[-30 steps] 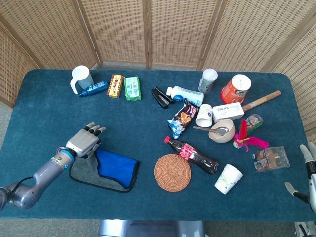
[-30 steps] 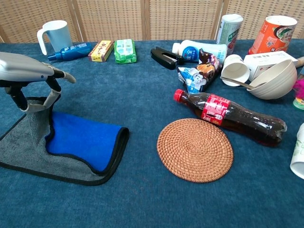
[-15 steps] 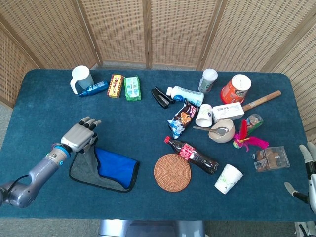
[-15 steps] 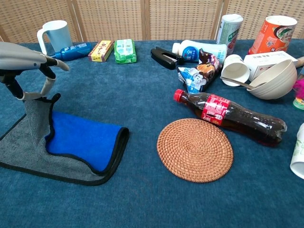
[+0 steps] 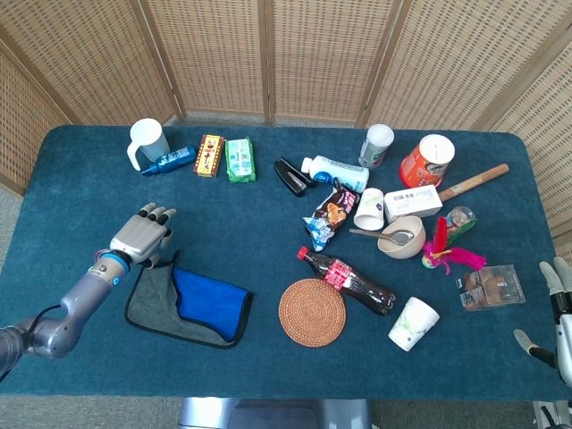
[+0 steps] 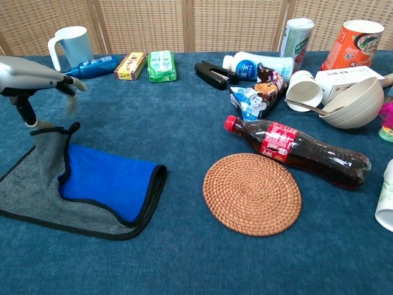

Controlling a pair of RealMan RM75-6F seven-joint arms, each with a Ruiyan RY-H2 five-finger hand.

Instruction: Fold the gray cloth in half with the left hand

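Your desk (image 5: 268,214) wears a deep teal, felt-like cover, with woven rattan screens (image 5: 268,54) standing behind its far edge. Near the front-left corner lies the gray cloth (image 6: 37,184): soft, black-trimmed, its blue side (image 6: 104,178) folded up on top, one corner still peaked. Your left hand (image 5: 141,237) hovers just above that corner, fingers apart, grasping nothing. Your right hand (image 5: 556,308) sits off the front-right corner, fingers loosely spread, empty. A round woven coaster (image 6: 252,193) lies at mid-front beside a cola bottle (image 6: 301,150) on its side
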